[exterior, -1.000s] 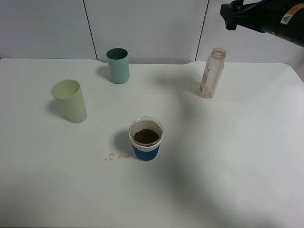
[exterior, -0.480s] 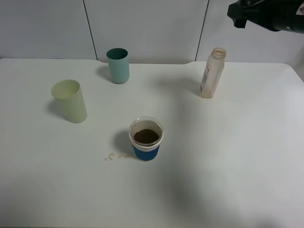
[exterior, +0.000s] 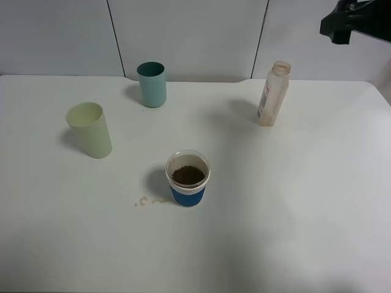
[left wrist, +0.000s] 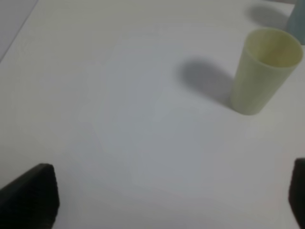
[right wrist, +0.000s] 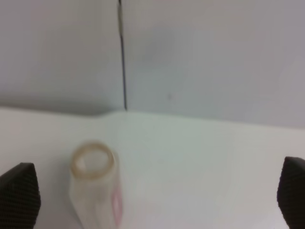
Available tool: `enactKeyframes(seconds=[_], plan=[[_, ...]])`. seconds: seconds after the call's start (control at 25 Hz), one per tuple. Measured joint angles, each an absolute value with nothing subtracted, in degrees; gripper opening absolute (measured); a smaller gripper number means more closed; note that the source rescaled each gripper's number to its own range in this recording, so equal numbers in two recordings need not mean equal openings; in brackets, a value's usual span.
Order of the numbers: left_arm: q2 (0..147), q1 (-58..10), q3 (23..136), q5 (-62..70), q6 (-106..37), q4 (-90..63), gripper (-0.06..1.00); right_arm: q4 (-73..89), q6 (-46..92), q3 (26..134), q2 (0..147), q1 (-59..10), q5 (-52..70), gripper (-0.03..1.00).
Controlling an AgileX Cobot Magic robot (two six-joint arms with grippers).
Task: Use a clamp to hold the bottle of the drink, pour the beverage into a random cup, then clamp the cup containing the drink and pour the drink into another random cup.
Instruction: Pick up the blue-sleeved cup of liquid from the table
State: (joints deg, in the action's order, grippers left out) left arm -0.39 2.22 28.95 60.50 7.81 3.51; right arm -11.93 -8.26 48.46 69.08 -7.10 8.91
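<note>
The bottle (exterior: 273,93) stands upright and uncapped toward the far right of the white tabletop (exterior: 293,201), looking nearly empty, with only a brownish tinge near its base.

At the far left, the left hand (left wrist: 162,200) is outside the high view. Its own camera shows its two black fingers (left wrist: 29,193) at opposite edges of the picture, spread wide with nothing but bare tabletop between them. The pale green tumbler (exterior: 90,130) stands upright ahead of that hand and well apart from it, its inside looking empty.

Further back and a little right stands the teal cup (exterior: 152,84), upright near the rear edge of the tabletop.

Near the middle, closer to the front, is the short cup with the blue sleeve (exterior: 188,178). It is upright and holds the dark brown drink (exterior: 188,176), which sits below the white rim. A few small pale brown drops (exterior: 145,201) lie on the tabletop just beside its left side.

At the right, the black arm (exterior: 360,18) hangs high in the top corner of the high view, above and to the right of the bottle and clear of it. The right hand (right wrist: 155,198) is spread wide and holds nothing. Its camera looks down on the bottle's open mouth, which lies nearer one finger than the other and touches neither.
</note>
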Motion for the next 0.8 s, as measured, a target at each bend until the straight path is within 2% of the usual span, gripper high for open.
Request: enactKeyframes(seconds=[0.8], plan=[[-0.39, 2.22, 28.95, 60.50, 7.81, 3.51, 0.90, -11.26, -5.41, 48.36, 43.20, -7.10, 47.86, 1.00]])
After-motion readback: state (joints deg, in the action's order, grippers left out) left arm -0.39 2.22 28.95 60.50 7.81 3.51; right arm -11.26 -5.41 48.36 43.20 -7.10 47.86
